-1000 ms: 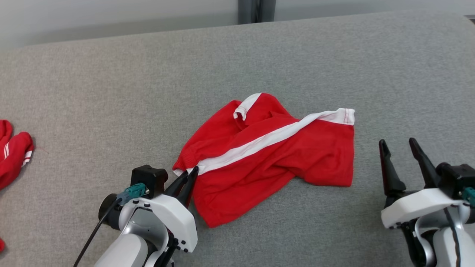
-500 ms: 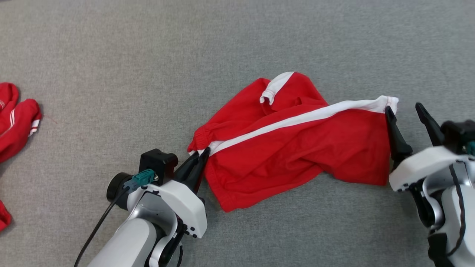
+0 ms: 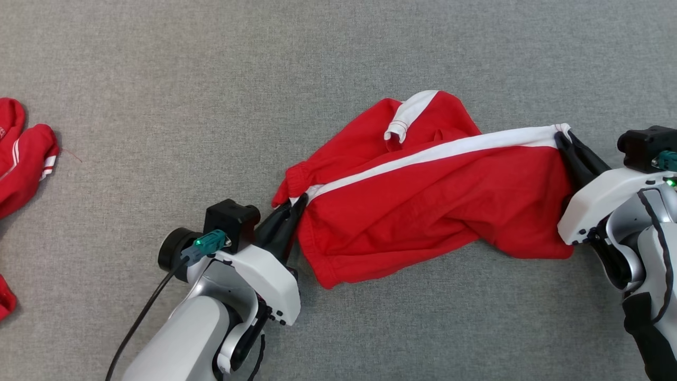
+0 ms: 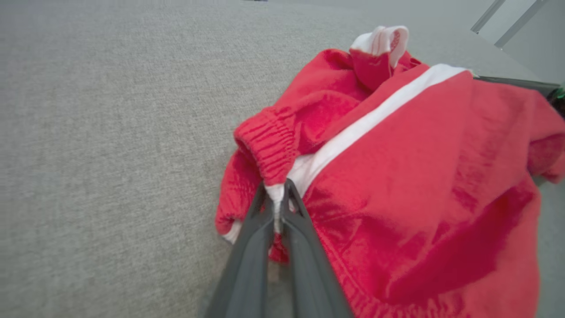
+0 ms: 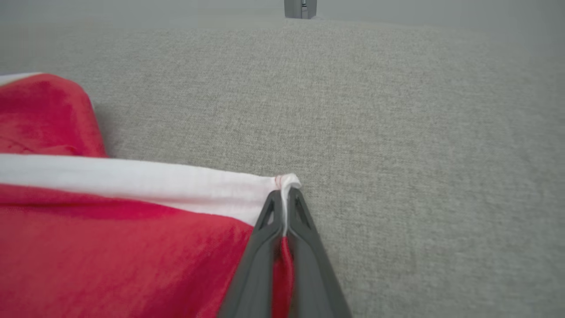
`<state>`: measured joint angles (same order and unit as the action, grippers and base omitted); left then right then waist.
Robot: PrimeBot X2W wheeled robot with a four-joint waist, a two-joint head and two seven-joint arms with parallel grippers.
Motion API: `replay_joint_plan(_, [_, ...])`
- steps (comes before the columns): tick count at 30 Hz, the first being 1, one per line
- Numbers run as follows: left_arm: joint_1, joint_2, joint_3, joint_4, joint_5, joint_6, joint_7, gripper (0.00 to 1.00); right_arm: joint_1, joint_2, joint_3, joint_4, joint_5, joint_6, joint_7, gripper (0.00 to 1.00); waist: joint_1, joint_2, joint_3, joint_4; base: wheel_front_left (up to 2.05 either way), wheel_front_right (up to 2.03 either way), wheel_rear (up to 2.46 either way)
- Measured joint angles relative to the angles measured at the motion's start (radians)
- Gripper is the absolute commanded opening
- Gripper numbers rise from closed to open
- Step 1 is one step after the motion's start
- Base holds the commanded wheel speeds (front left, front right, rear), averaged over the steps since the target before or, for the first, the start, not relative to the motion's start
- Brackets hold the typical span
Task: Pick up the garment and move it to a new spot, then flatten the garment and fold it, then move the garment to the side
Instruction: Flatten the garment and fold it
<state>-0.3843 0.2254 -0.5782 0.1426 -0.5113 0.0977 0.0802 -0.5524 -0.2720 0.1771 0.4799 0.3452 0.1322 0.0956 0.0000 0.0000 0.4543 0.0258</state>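
Observation:
The garment point(image 3: 423, 201) is a pair of red shorts with a white side stripe, crumpled across the grey padded surface point(image 3: 317, 63). My left gripper point(image 3: 299, 203) is shut on its waistband corner at the left end; the left wrist view shows the white stripe end of the garment point(image 4: 397, 176) pinched between that gripper's point(image 4: 278, 187) fingers. My right gripper point(image 3: 561, 138) is shut on the white hem corner at the right end. In the right wrist view the gripper point(image 5: 284, 194) has the garment's point(image 5: 110, 221) hem clamped at its fingertips.
Another red garment with white stripes point(image 3: 21, 159) lies at the far left edge of the surface. A dark post point(image 5: 300, 9) stands beyond the far edge in the right wrist view.
My right gripper moved in to the hem corner and shut on it; it stood open before. The head camera tilted down, shifting the whole picture. The left gripper kept its hold.

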Motion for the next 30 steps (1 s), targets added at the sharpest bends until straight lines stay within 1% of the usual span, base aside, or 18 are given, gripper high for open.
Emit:
replay_joint_plan(4, [-0.010,0.008,0.016,0.001,0.001,0.000,-0.037,0.00,-0.011,-0.014,-0.003,0.006,0.019,-0.001,-0.053,0.00,0.0000,0.0000,-0.016,-0.008,0.00,0.00,0.00])
replay_joint_plan(9, [-0.042,0.023,0.046,-0.022,0.008,0.000,-0.071,0.00,-0.050,-0.025,-0.008,-0.029,0.032,-0.001,-0.156,0.00,0.0000,0.0000,-0.047,-0.026,0.00,0.00,0.00])
replay_joint_plan(10, [-0.042,0.023,0.046,-0.022,0.008,0.000,-0.071,0.00,-0.050,-0.025,-0.008,-0.029,0.032,-0.001,-0.156,0.00,0.0000,0.0000,-0.047,-0.026,0.00,0.00,0.00])
replay_joint_plan(11, [-0.070,0.030,0.060,-0.031,0.008,-0.001,-0.081,0.00,-0.068,-0.030,-0.012,-0.043,0.038,-0.001,-0.189,0.00,0.0000,0.0000,-0.062,-0.034,0.00,0.00,0.00])
replay_joint_plan(12, [-0.070,0.030,0.060,-0.031,0.008,-0.001,-0.081,0.00,-0.068,-0.030,-0.012,-0.043,0.038,-0.001,-0.189,0.00,0.0000,0.0000,-0.062,-0.034,0.00,0.00,0.00])
replay_joint_plan(13, [-0.102,0.036,0.074,-0.037,0.008,-0.001,-0.089,0.00,-0.086,-0.030,-0.022,-0.054,0.048,-0.001,-0.221,0.00,0.0000,0.0000,-0.079,-0.041,0.00,0.00,0.00])
replay_joint_plan(14, [-0.102,0.036,0.074,-0.037,0.008,-0.001,-0.089,0.00,-0.086,-0.030,-0.022,-0.054,0.048,-0.001,-0.221,0.00,0.0000,0.0000,-0.079,-0.041,0.00,0.00,0.00])
replay_joint_plan(16, [-0.147,0.043,0.093,-0.049,0.008,-0.008,-0.098,0.00,-0.106,-0.029,-0.038,-0.081,0.059,-0.001,-0.257,0.00,0.0000,0.0000,-0.112,-0.048,0.00,0.00,0.00])
replay_joint_plan(18, [-0.163,0.045,0.097,-0.054,0.008,-0.009,-0.098,0.00,-0.113,-0.029,-0.043,-0.091,0.060,-0.001,-0.262,0.00,0.0000,0.0000,-0.123,-0.050,0.00,0.00,0.00])
replay_joint_plan(23, [-0.250,0.079,0.131,-0.091,0.012,-0.019,-0.094,0.00,-0.157,-0.034,-0.061,-0.184,0.046,-0.001,-0.262,0.00,0.0000,0.0000,-0.182,-0.066,0.00,0.00,0.00])
replay_joint_plan(26, [-0.319,0.095,0.149,-0.126,0.014,-0.027,-0.082,0.00,-0.185,-0.052,-0.079,-0.257,0.018,-0.001,-0.236,0.00,0.0000,0.0000,-0.213,-0.078,0.00,0.00,0.00])
replay_joint_plan(30, [-0.410,0.116,0.174,-0.168,0.019,-0.032,-0.058,0.00,-0.227,-0.058,-0.103,-0.340,0.002,-0.001,-0.186,0.00,0.0000,0.0000,-0.239,-0.097,0.00,0.00,0.00])
